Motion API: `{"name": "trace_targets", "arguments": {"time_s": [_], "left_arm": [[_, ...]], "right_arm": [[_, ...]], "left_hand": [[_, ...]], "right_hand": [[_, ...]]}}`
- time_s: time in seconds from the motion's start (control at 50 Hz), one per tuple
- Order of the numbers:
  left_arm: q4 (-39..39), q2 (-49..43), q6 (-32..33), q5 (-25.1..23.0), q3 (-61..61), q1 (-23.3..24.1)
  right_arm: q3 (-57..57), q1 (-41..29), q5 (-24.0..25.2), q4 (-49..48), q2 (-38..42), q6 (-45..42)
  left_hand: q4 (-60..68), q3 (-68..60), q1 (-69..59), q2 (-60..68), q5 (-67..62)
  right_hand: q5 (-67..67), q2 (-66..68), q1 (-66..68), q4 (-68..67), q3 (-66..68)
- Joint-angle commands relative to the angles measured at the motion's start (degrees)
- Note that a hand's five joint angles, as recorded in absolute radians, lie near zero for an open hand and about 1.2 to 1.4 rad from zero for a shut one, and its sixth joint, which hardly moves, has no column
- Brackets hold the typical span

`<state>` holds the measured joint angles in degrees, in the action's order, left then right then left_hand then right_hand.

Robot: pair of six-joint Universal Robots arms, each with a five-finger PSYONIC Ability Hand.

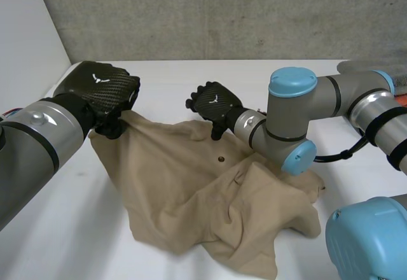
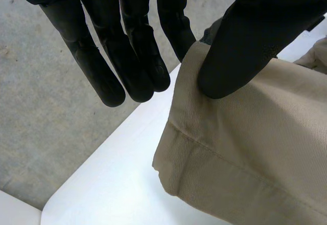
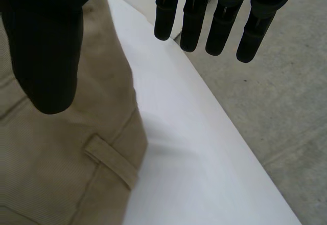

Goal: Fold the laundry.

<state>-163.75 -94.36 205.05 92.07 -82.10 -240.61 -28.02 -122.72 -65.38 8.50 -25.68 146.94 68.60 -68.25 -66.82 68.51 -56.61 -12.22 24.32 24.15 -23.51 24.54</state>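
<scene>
trousers (image 1: 210, 197): lay crumpled mid-table (image 1: 76, 229), one hem corner raised toward the far left corner.
left hand (image 1: 102, 92): thumb and one finger pinched that hem corner; other fingers straight.
right hand (image 1: 213, 105): over the waistband's far edge, fingers straight and apart, gripping nothing.

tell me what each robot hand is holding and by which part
The left robot hand pinches the tan trousers at a hem corner, under its thumb. The right robot hand holds nothing; its fingers are straight by the waistband.
</scene>
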Motion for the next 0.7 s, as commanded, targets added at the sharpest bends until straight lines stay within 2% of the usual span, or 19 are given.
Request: {"name": "trace_targets", "arguments": {"time_s": [0.02,0.12,0.2,0.28,0.3,0.38,0.4,0.46,0.6,0.7], "left_arm": [[-0.1,0.8,-0.1,0.6,0.1,0.8],[-0.1,0.5,-0.3,0.5,0.2,0.3],[-1.0,0.5,-0.3,0.2,0.3,0.1],[-4.6,0.3,0.0,0.2,1.6,-0.2],[-6.7,0.1,0.2,0.3,3.0,-0.8],[-14.8,-3.0,1.1,0.7,9.9,-3.4],[-16.4,-3.9,1.4,0.9,12.0,-4.2],[-21.2,-6.9,1.0,2.6,21.9,-5.7],[-21.3,-13.1,-4.3,7.1,40.7,-4.2],[-21.5,-15.6,-7.9,7.1,43.0,-3.9]], "right_arm": [[-0.9,0.2,2.9,1.1,1.2,0.1],[1.3,0.4,3.2,0.6,3.2,0.3],[4.2,0.1,2.3,-0.9,4.5,0.8],[8.8,0.3,-4.2,-8.7,3.5,2.5],[10.2,0.3,-9.2,-12.9,2.0,4.3],[11.4,0.6,-20.2,-24.1,-5.1,8.2],[11.2,0.7,-21.4,-26.3,-6.7,8.6],[9.3,0.9,-23.3,-33.1,-13.7,9.1],[0.0,1.3,-24.6,-36.2,-25.7,9.3],[-8.3,1.5,-24.4,-36.1,-30.1,9.1]], "left_hand": [[11.4,-11.7,-13.2,11.5,-13.4],[11.4,-11.7,-13.2,11.5,-13.4],[11.4,-11.7,-13.2,11.5,-13.4],[11.4,-11.7,-13.2,11.5,-13.4],[11.4,-11.7,-13.2,11.5,-13.4],[11.4,-11.7,-13.2,11.5,-13.4],[11.4,-11.7,-13.2,11.5,-13.4],[11.4,-11.7,-13.2,11.5,-13.4],[11.4,-11.7,-13.2,11.5,-13.4],[11.4,-11.7,-13.2,11.5,-13.4]], "right_hand": [[-3.4,1.3,1.5,-2.1,1.1],[-24.8,22.7,22.8,-23.5,22.4],[-57.7,55.6,55.8,-56.4,55.4],[-57.8,55.7,55.9,-56.5,55.5],[-57.8,55.7,55.9,-56.5,55.5],[-57.8,55.7,55.9,-56.5,55.5],[-57.8,55.7,55.9,-56.5,55.5],[-57.8,55.7,55.9,-56.5,55.5],[-57.8,55.7,55.9,-56.5,55.5],[-57.8,55.7,55.9,-56.5,55.5]]}}
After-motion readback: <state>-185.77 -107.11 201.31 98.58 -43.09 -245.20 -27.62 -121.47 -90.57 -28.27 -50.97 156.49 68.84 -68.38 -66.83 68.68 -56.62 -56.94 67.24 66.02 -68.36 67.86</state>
